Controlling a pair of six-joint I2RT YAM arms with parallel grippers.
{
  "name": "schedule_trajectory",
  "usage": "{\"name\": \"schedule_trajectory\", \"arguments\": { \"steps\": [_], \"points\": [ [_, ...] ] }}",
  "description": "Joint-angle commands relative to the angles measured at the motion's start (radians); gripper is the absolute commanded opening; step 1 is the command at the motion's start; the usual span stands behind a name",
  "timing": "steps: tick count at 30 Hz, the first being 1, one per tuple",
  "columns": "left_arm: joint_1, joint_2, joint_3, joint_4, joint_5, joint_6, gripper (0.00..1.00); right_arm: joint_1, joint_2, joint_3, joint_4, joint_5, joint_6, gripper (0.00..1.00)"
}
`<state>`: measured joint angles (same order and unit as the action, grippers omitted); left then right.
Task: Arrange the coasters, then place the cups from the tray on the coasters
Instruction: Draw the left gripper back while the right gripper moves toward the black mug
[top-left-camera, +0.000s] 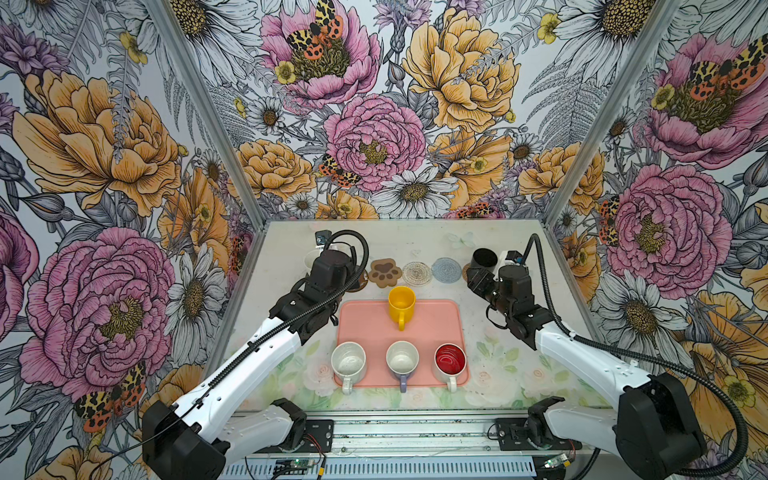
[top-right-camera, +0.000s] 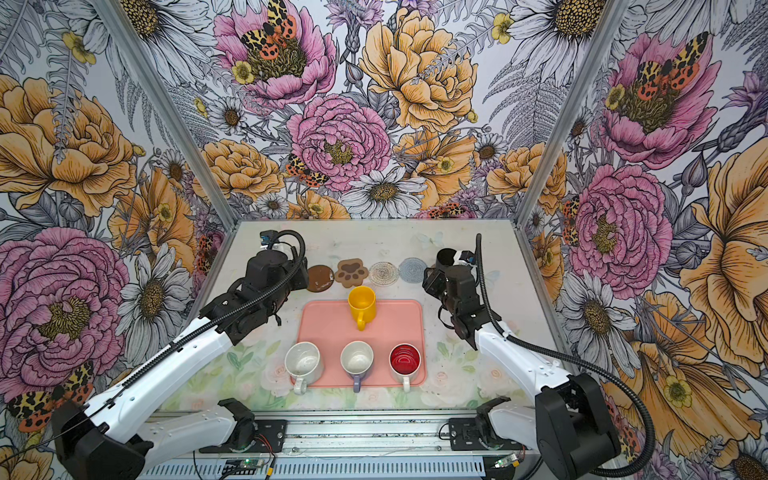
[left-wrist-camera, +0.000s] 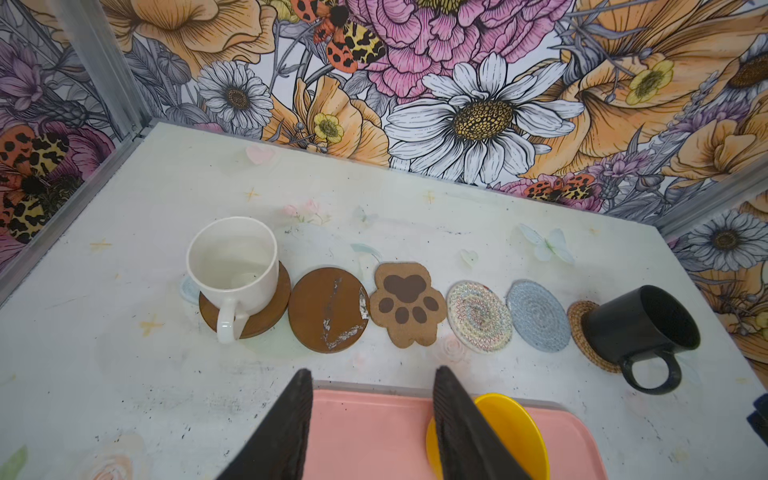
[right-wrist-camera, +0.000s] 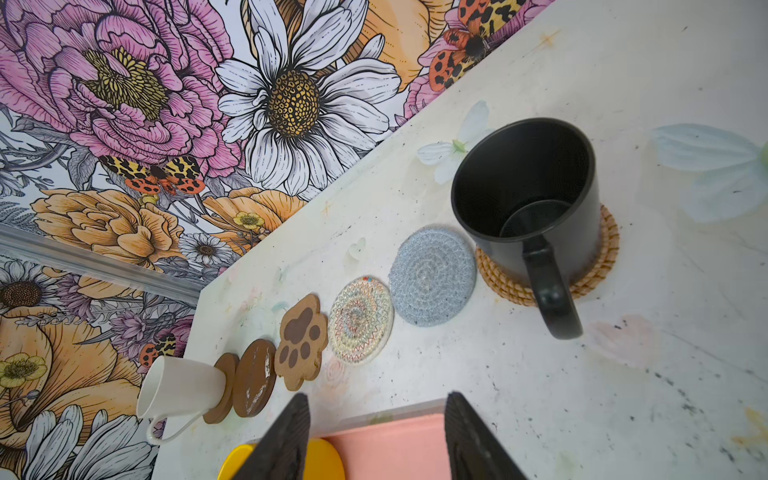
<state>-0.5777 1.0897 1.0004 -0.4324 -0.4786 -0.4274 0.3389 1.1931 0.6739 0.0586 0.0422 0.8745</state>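
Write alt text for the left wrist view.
Six coasters lie in a row: a white mug stands on the brown disc at one end, a black mug on the rattan disc at the other. The left gripper, jaws open, shows against the pink tray and a yellow mug.

Gloss, wood, cloth and cane

The white mug (left-wrist-camera: 232, 257) is gleaming glossy; the black mug (right-wrist-camera: 523, 166) is looking satin. The bare brown disc (left-wrist-camera: 320, 307) is showing scuffed wood, the blue disc (left-wrist-camera: 538, 316) woven cord, the rattan disc (right-wrist-camera: 602, 266) coiled cane, the tray (left-wrist-camera: 365, 432) smooth plastic.
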Motion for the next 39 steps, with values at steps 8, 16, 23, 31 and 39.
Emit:
{"name": "schedule_trajectory", "arguments": {
  "steps": [8,16,23,31,39],
  "points": [
    [-0.011,-0.03,-0.145,0.191,-0.083,0.004,0.62,0.026,-0.023,0.03,-0.004,0.01,-0.005,0.51],
    [-0.01,0.047,-0.142,0.228,-0.103,0.024,0.65,0.097,0.008,0.08,-0.026,0.087,-0.026,0.51],
    [-0.002,0.076,-0.156,0.27,-0.101,0.045,0.67,0.134,0.084,0.111,0.013,0.124,-0.017,0.51],
    [0.002,0.08,-0.18,0.331,-0.067,0.075,0.67,0.155,0.182,0.176,0.013,0.102,-0.019,0.51],
    [0.002,0.065,-0.187,0.337,-0.054,0.073,0.68,0.176,0.188,0.198,0.008,0.094,-0.025,0.5]
  ]
}}
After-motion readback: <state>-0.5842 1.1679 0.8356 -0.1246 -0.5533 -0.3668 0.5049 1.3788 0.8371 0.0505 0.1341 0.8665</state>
